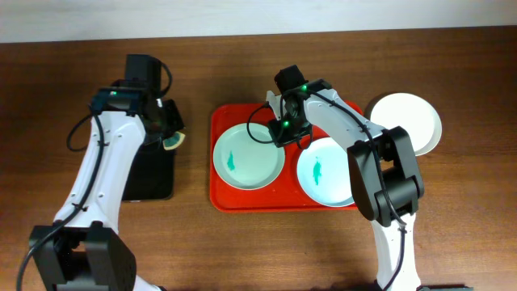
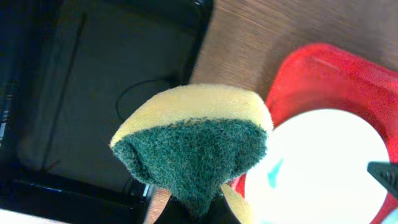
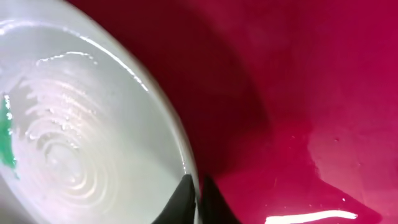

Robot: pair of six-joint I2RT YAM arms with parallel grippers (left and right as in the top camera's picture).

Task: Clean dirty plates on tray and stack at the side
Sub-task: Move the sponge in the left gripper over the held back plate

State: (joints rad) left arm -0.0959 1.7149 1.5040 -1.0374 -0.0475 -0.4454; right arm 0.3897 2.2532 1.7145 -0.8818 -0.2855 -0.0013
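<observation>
Two dirty plates lie on the red tray [image 1: 222, 198]: a mint green plate [image 1: 249, 156] on the left and a pale blue plate [image 1: 323, 171] on the right, each with a teal smear. A white plate [image 1: 408, 121] sits on the table to the right of the tray. My right gripper [image 1: 287, 133] is shut on the mint green plate's right rim; in the right wrist view its tips [image 3: 199, 186] pinch the rim of the mint green plate [image 3: 74, 143]. My left gripper [image 1: 172, 139] is shut on a yellow-and-green sponge [image 2: 193, 143], held left of the tray.
A black tray [image 1: 149, 174] lies under my left arm, also seen in the left wrist view as the black tray [image 2: 74, 93]. The wooden table [image 1: 452, 202] stretches around both trays. A pale wall edge runs along the back.
</observation>
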